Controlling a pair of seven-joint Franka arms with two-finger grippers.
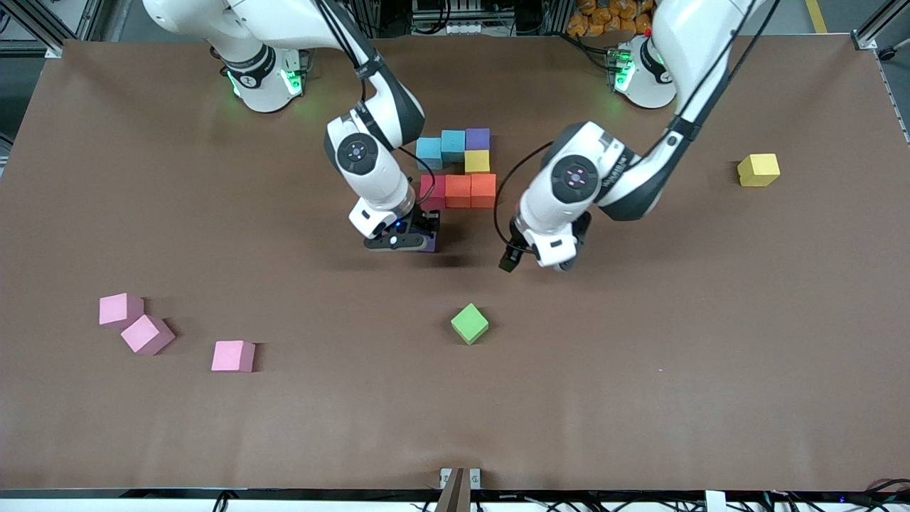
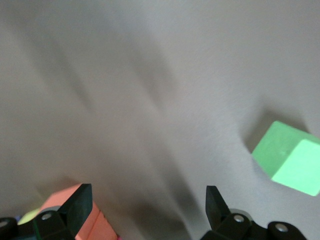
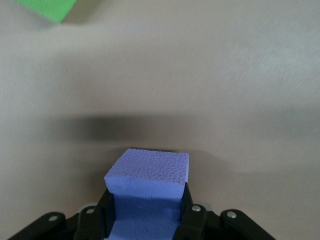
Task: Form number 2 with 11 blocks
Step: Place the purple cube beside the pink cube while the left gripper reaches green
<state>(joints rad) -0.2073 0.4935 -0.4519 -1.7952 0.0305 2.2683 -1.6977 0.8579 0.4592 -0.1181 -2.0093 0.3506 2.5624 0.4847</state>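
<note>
On the tabletop (image 1: 640,370), toward the right arm's end, three pink blocks (image 1: 148,333) are seen loose, two of them touching, the third (image 1: 233,355) just apart. None is yet part of the figure.

Over the spot just nearer the front camera than the red block (image 1: 431,190), the right end effector (image 1: 409,238) is held low, pinching a purple block (image 3: 148,176) between its fingers (image 3: 186,212). Risk noted: if this block is set down skewed or pressed sideways, the red block may be nudged and the middle row pushed out of line. Foam is judged to be light and easily shifted; a release made too high could let it bounce or rotate.

At mid-table the partial figure is laid: two light blue blocks (image 1: 441,148) and a purple one (image 1: 478,139) as the top bar, a yellow block (image 1: 477,161) below it, then red and two orange blocks (image 1: 470,190) as the middle bar. Edges appear flush, faces matte.

Nearer the camera a green block (image 1: 469,323) lies rotated and well apart.

Over bare tabletop beside the orange blocks, the left end effector (image 1: 540,259) hangs with its fingers (image 2: 77,202) spread wide and empty. Risk noted: with both arms close together, a collision or a swept orange block is judged possible.

Toward the left arm's end a lone yellow block (image 1: 758,169) is left.
</note>
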